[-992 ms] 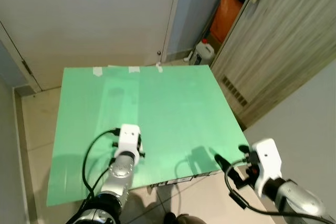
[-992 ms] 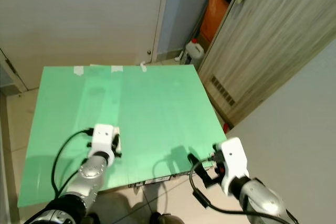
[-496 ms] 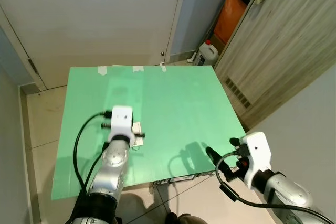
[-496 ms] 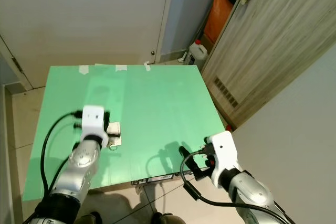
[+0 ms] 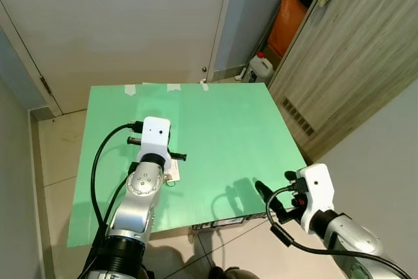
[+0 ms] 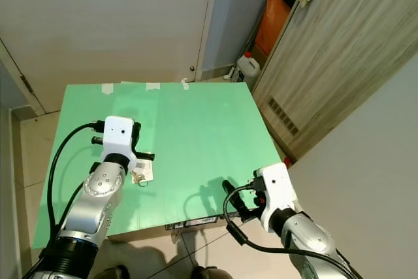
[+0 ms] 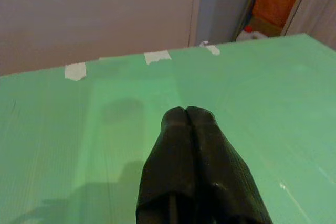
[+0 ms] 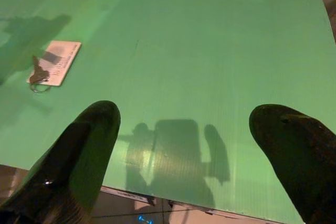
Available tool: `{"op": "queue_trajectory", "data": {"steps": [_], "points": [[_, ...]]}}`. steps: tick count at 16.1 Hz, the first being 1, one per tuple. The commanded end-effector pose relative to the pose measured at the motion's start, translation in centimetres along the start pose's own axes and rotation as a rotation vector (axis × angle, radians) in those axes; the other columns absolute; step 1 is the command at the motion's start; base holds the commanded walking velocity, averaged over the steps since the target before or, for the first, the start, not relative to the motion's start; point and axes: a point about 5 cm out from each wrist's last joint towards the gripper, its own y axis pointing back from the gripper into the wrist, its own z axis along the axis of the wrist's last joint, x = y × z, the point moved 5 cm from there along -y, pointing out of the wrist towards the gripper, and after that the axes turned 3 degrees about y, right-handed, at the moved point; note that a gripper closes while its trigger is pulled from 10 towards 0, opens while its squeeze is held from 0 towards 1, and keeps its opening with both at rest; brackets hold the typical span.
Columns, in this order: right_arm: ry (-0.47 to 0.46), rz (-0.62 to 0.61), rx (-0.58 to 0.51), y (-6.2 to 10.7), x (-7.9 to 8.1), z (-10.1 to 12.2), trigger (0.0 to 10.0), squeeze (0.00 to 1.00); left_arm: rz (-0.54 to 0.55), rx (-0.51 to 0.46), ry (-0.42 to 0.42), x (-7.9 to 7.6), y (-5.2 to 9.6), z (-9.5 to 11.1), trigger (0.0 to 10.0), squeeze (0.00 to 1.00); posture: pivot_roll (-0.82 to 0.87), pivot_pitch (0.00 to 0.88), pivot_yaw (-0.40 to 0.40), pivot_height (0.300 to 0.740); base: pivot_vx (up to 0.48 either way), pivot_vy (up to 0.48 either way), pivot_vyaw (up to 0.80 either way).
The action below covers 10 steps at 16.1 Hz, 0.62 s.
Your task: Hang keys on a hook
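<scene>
Hovering over the green worktop (image 5: 222, 122) with jaws pressed together, the left gripper (image 7: 187, 115) is not yet picking up the keys (image 8: 38, 74) lying beside it; next, spreading and descending; right gripper (image 8: 184, 124) is waiting, jaws spread.

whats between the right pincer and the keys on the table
Only bare green table top lies between the right pincer and the keys, per the right wrist view.

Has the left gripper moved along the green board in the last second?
Yes. The left gripper has moved up the green board, toward its taped far edge, uncovering the key and tag.
</scene>
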Motion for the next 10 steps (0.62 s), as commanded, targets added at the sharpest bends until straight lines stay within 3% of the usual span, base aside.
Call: {"op": "queue_trajectory", "data": {"steps": [1,10], "points": [[0.009,-0.019,0.007,0.1,-0.5,-0.3,10.0,0.00,-0.028,0.019,-0.006,-0.9,0.4,-0.5,10.0,1.00,-0.10,0.127,-0.125,0.740,0.000,0.000,0.00],[0.019,-0.014,-0.005,-0.9,-0.6,-0.7,10.0,0.00,-0.072,0.078,0.004,-2.9,1.7,-2.3,10.0,1.00,-0.08,0.096,-0.133,0.740,0.000,0.000,0.00]]}}
